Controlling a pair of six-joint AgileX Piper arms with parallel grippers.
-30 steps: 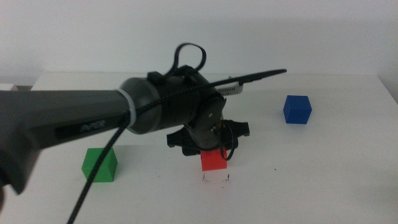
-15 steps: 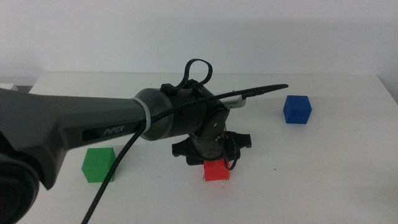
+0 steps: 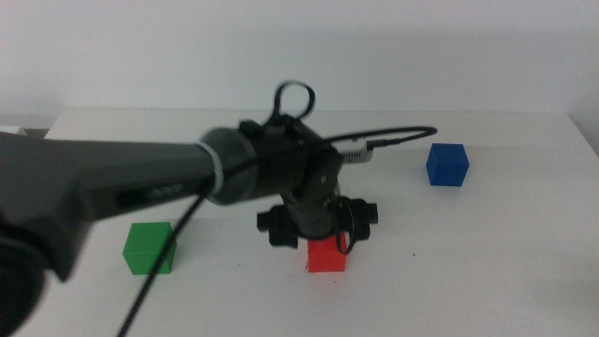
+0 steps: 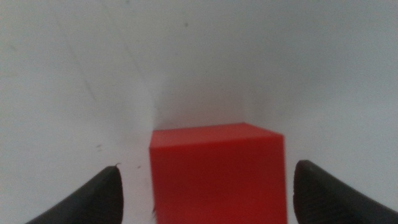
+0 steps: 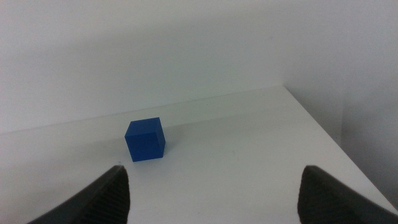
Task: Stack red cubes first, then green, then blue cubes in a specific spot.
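Note:
The red cube (image 3: 327,256) rests on the white table, covering the specific spot. A tiny black mark (image 4: 118,165) shows beside it in the left wrist view. My left gripper (image 3: 325,241) hangs straight over the red cube (image 4: 217,171), open, with a jaw on each side and a gap between each jaw and the cube. The green cube (image 3: 150,247) sits to the left, near the front. The blue cube (image 3: 447,165) sits at the back right. My right gripper (image 5: 211,186) is open and holds nothing, some way from the blue cube (image 5: 145,139) and out of the middle view.
The left arm's thick dark body (image 3: 112,192) and its cable (image 3: 374,139) stretch across the left half of the table, just above the green cube. The table's right edge (image 5: 323,134) runs well away from the blue cube.
The left gripper came down with the red cube and set it on the marked patch, which no longer shows in the middle view. The green and blue cubes have not moved.

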